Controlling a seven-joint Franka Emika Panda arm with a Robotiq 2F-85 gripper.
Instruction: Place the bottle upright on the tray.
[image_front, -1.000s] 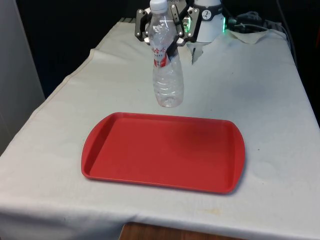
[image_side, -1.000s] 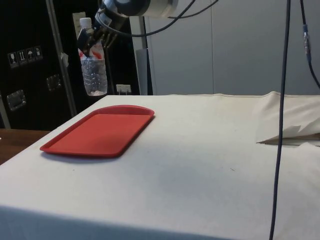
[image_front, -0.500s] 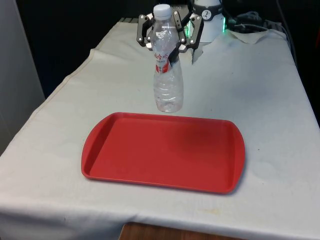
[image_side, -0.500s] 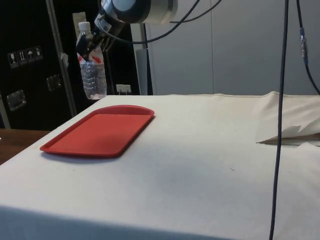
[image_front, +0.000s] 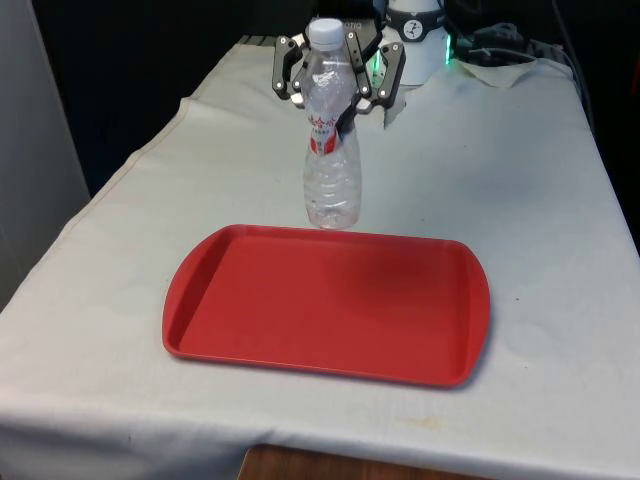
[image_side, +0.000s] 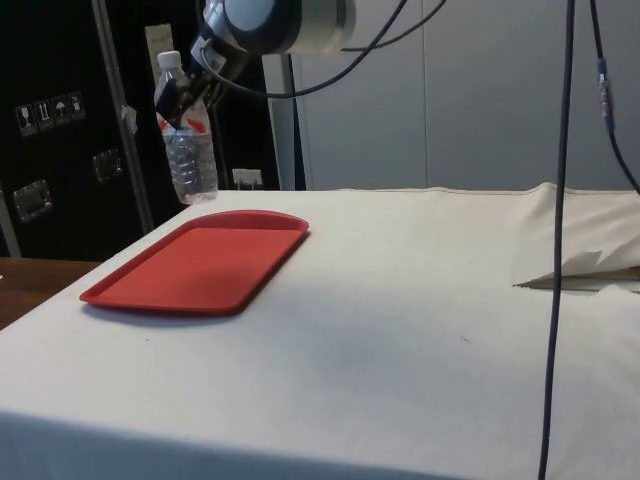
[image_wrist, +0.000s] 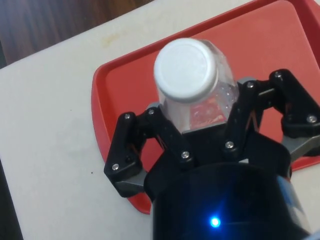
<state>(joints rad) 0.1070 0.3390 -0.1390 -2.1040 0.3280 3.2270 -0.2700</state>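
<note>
A clear plastic bottle (image_front: 331, 165) with a white cap and a red label hangs almost upright in the air, my gripper (image_front: 334, 88) shut on its upper part. In the side view the bottle (image_side: 188, 150) floats above the far end of the red tray (image_side: 195, 265), and the gripper (image_side: 183, 92) grips it near the label. The red tray (image_front: 325, 305) lies flat on the white cloth, beneath the bottle. From the wrist, the bottle's cap (image_wrist: 186, 70) sits between the fingers (image_wrist: 167, 135) with the tray (image_wrist: 125, 100) below.
A crumpled fold of cloth (image_side: 580, 265) lies at the side view's right. A dark cable (image_side: 560, 250) hangs down near it. White cloth (image_front: 520, 180) surrounds the tray on all sides.
The gripper has lowered the bottle a little and brought it closer to upright, and the bottle's base now sits nearer the tray's far rim.
</note>
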